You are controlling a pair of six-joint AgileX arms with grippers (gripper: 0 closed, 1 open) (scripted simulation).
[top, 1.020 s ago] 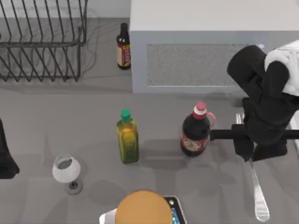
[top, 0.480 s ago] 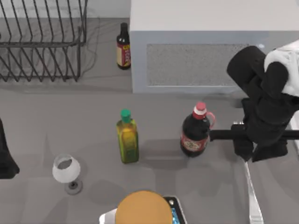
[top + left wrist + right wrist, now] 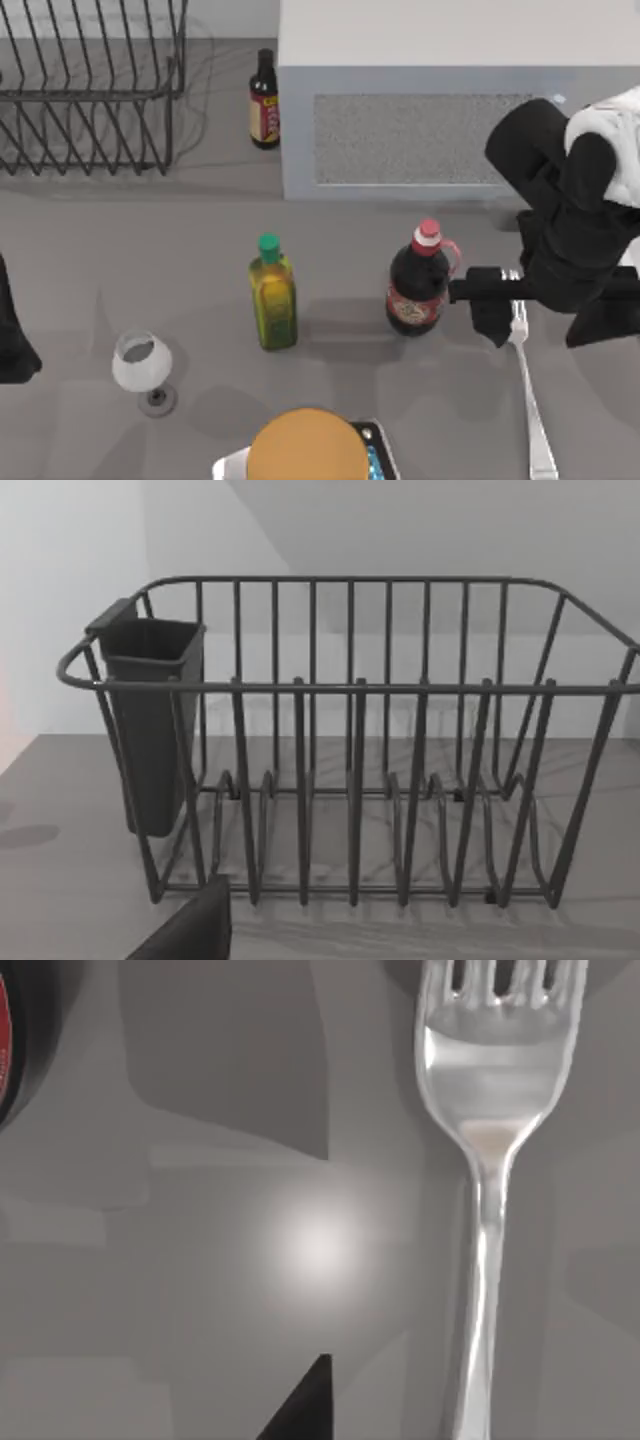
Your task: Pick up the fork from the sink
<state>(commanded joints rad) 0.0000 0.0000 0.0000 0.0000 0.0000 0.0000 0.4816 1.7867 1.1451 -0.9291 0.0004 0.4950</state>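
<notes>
The fork is slim and silver and lies flat on the grey counter at the right, tines toward the back; a sink is out of view. My right gripper hovers over the tines, open, with one black finger on each side and neither touching the fork. In the right wrist view the fork lies just below, with one dark fingertip beside the handle. My left gripper is parked at the table's left edge.
A dark soda bottle stands just left of the right gripper. Further left are an oil bottle and a wine glass. A white box, a small sauce bottle and a wire dish rack line the back.
The right gripper's fingers have spread apart. The fork has slid toward the table's front, and its tines now show between the fingers. The left arm has not moved.
</notes>
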